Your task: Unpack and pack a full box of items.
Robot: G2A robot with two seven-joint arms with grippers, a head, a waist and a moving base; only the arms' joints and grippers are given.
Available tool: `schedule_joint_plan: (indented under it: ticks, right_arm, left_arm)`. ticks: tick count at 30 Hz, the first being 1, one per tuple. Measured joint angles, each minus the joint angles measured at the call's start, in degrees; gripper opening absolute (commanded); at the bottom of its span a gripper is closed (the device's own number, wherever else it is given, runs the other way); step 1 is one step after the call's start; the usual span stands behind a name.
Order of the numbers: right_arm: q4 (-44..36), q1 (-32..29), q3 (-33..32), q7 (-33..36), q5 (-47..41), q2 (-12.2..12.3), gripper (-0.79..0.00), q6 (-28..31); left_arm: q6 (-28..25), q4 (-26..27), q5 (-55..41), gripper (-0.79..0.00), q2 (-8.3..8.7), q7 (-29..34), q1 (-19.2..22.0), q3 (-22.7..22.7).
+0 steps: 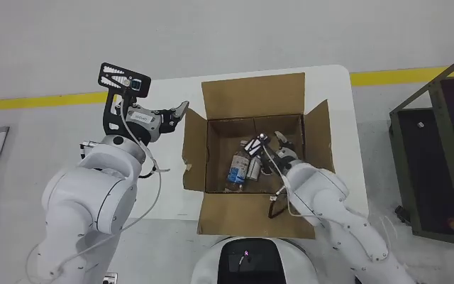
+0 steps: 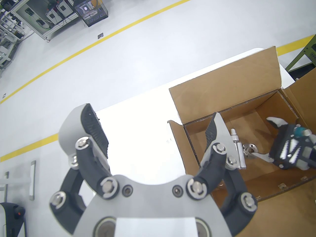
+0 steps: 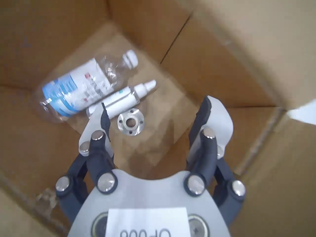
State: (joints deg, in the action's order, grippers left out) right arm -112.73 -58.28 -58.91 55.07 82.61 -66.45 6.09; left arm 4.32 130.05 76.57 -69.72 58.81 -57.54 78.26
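Three items lie low in the box (image 1: 252,96) on the table (image 1: 174,199) in the top view, so unpacking looks all to do, packing after it; the bottle (image 1: 237,170) lies flat, its long axis roughly from near wall to far wall. Left wrist view: left gripper (image 2: 153,114) over the table beside the box, jaws wide, empty; tube (image 2: 237,146) and flange (image 2: 249,149) on the box floor. Right wrist view: right gripper (image 3: 155,107) inside the box above the flange, jaws wide, empty; bottle and tube side by side, cap and nozzle pointing the same way.

L arm (image 1: 96,192): jaws wide apart. R arm (image 1: 332,202): jaws apart.
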Motion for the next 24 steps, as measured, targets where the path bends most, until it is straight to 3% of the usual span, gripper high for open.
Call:
schedule_joint_plan:
  ticks: [1, 2, 12, 24]
  right_arm:
    - [-1.7, -0.62, -1.65, -1.03, -1.09, 0.17, -0.745, 0.26]
    - [-3.32, -1.27, -3.38, -1.97, -2.38, 0.34, -0.785, 0.51]
    - [-15.12, -7.76, -23.4, -11.34, -17.45, 1.77, -0.785, 5.1]
    - [-14.97, -21.19, -45.77, -14.87, -25.27, 3.07, -0.785, 12.41]
  left_arm:
    - [0.0, 0.0, 0.0, 0.0, 0.0, 0.0, 0.0, 0.0]
    - [0.0, 0.0, 0.0, 0.0, 0.0, 0.0, 0.0, 0.0]
    - [0.0, 0.0, 0.0, 0.0, 0.0, 0.0, 0.0, 0.0]
    - [-0.02, -0.1, -0.1, 0.0, 0.0, -0.31, -0.29, -0.01]
